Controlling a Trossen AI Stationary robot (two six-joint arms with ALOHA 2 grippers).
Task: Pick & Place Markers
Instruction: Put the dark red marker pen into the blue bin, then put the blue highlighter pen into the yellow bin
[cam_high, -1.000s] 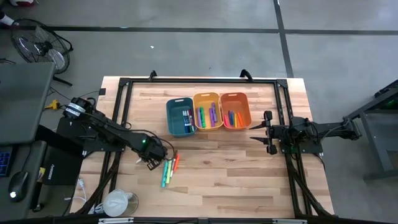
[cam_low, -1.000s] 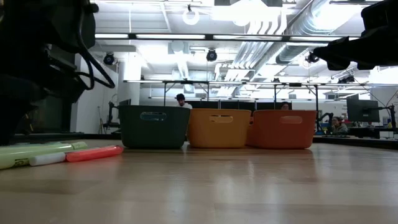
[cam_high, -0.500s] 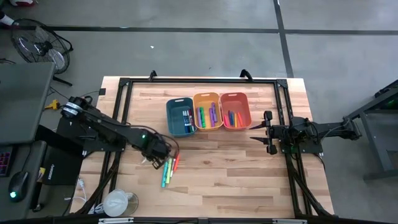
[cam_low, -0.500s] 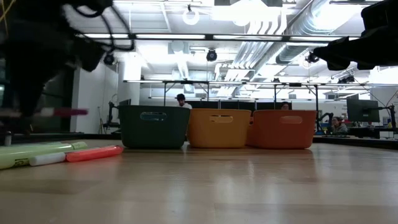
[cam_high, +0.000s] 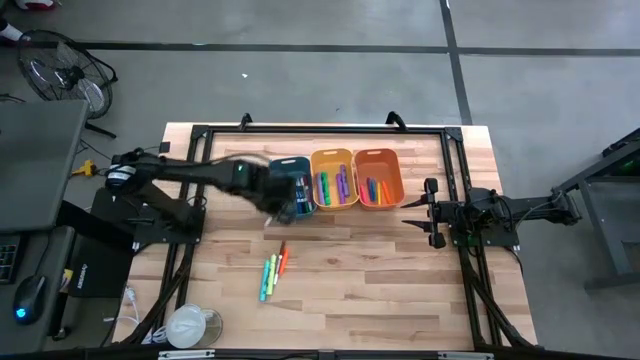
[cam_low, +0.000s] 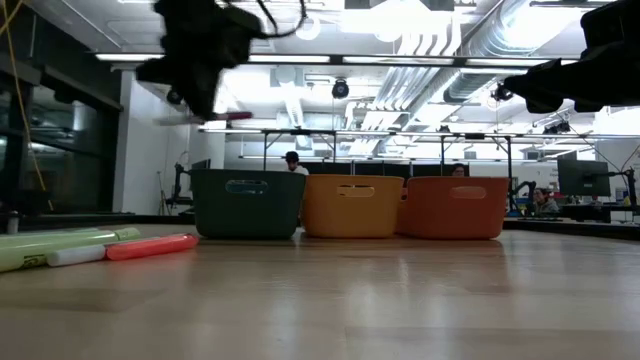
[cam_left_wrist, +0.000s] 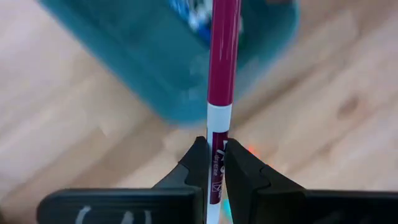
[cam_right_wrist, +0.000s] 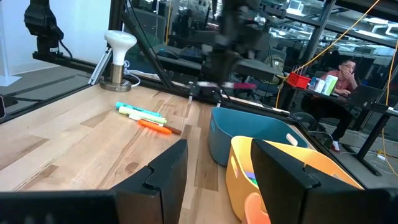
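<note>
My left gripper (cam_high: 281, 206) is shut on a magenta marker with a white band (cam_left_wrist: 222, 74), over the near end of the teal bin (cam_high: 287, 162). It also shows high above the table in the low view (cam_low: 200, 60), with the marker (cam_low: 226, 117) level below it. A few loose markers (cam_high: 271, 271), green and orange-red, lie flat on the table nearer the front. More markers lie in the teal, yellow-orange (cam_high: 333, 180) and orange (cam_high: 378, 178) bins. My right gripper (cam_high: 430, 212) is open and empty, right of the orange bin. My left gripper pinches the marker's white, printed part (cam_left_wrist: 216, 144) between its two fingers (cam_left_wrist: 198, 163). The marker lies crosswise to the fingers and sticks out forward past them, its magenta part over the teal bin's near wall. It is level and clear of the table and bin.
The three bins stand side by side at the table's far middle. A black frame (cam_high: 200, 135) runs round the table's edges. A white lamp-like object (cam_high: 186, 325) stands at the near left. Bare wood lies between the bins and the loose markers.
My left gripper has risen from beside the loose markers with the magenta marker and swung fast toward the far edge and right, up to the teal bin. The marker is lifted clear and stays level. The loose markers have stayed in place.
</note>
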